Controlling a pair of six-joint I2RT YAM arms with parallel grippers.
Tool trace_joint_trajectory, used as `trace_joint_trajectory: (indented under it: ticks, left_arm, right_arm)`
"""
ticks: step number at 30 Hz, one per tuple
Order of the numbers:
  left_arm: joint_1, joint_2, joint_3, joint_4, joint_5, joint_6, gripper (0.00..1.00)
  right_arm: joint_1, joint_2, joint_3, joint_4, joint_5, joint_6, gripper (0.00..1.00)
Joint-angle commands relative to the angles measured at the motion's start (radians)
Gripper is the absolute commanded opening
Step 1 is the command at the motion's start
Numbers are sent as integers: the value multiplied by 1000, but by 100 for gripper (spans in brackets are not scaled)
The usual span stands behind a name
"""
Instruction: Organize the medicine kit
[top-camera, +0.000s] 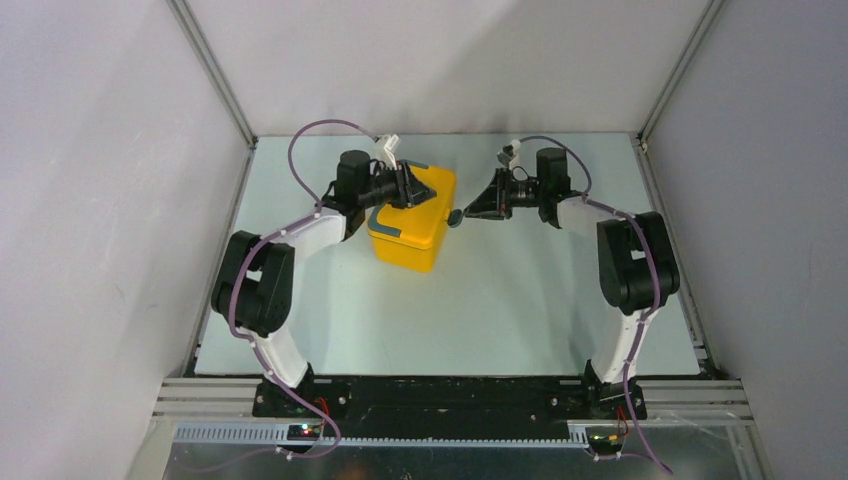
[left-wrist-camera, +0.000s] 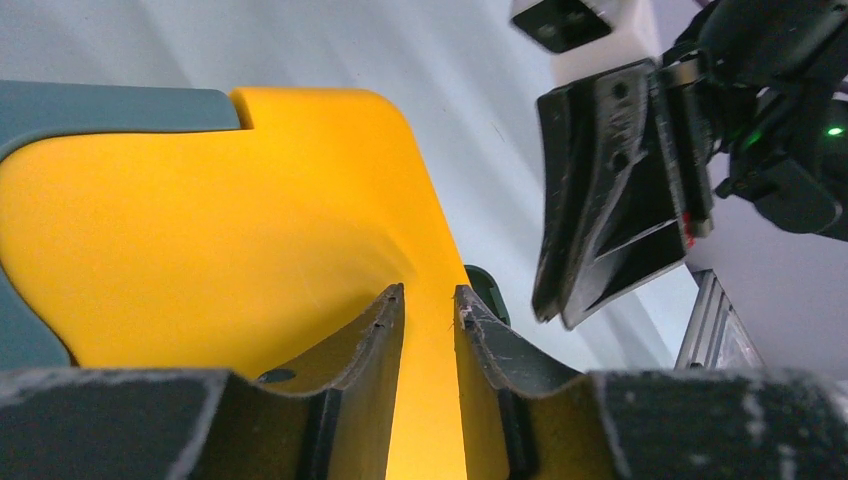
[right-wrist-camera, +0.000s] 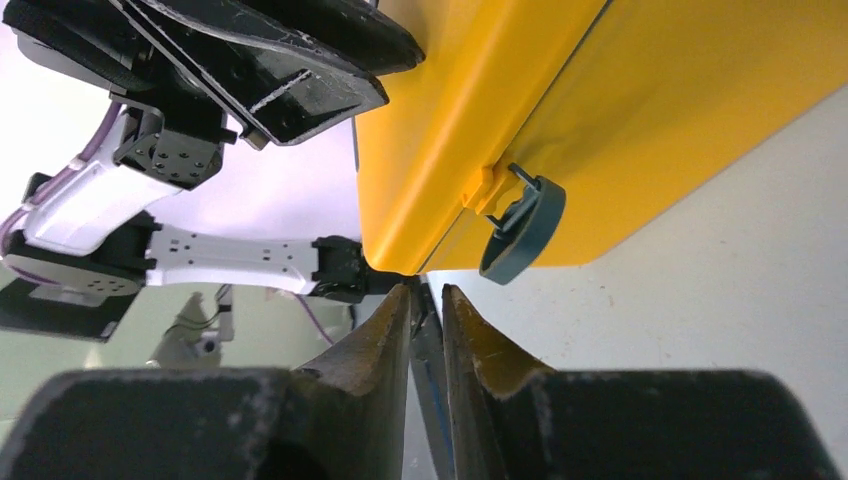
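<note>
On kit (left-wrist-camera: 250, 230) lid, left tool (left-wrist-camera: 430, 310), jaws slightly apart, grip unclear; right tool (right-wrist-camera: 427, 300) barely open near latch (right-wrist-camera: 528, 240).

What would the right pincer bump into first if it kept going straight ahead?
Most likely the yellow box: the right pincer points at its side, close to the dark latch. The gap looks small, though depth is hard to judge.

Top camera overhead from behind, looking down; wrist cameras close, facing each other, all sharing medicine kit (top-camera: 405, 240).
</note>
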Motion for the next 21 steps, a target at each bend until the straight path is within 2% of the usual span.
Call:
trace_joint_trajectory:
  ticks: [1, 7, 15, 21]
  left_arm:
    - [-20, 83, -53, -245, -39, 37, 34]
    - [-19, 68, -57, -245, -43, 44, 34]
    - [-19, 54, -64, -253, -50, 58, 34]
    - [-20, 55, -62, -256, -52, 62, 34]
  right_arm:
    - [-25, -72, -35, -83, 106, -114, 24]
    - [-27, 36, -42, -49, 175, -62, 35]
    - [14, 212, 57, -44, 114, -38, 39]
    - [51, 264, 72, 191, 11, 147, 39]
